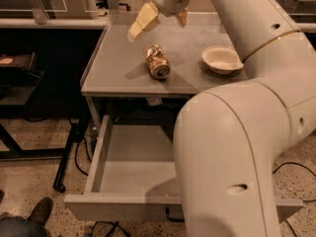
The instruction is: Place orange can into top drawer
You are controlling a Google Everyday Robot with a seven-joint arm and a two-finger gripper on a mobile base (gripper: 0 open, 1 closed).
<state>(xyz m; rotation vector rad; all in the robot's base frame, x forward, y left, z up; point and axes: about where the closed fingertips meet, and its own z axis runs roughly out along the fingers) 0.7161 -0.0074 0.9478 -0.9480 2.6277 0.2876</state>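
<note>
The orange can lies on its side on the grey table top, silver end facing the camera. My gripper hovers above and behind the can, open and empty, with one pale finger pointing down-left and not touching the can. The top drawer is pulled out below the table top, its flat grey bottom bare where it shows. My arm hides the drawer's right half.
A white bowl stands on the table top to the right of the can. A dark stand with cables is at the left. A shoe is on the floor at the lower left.
</note>
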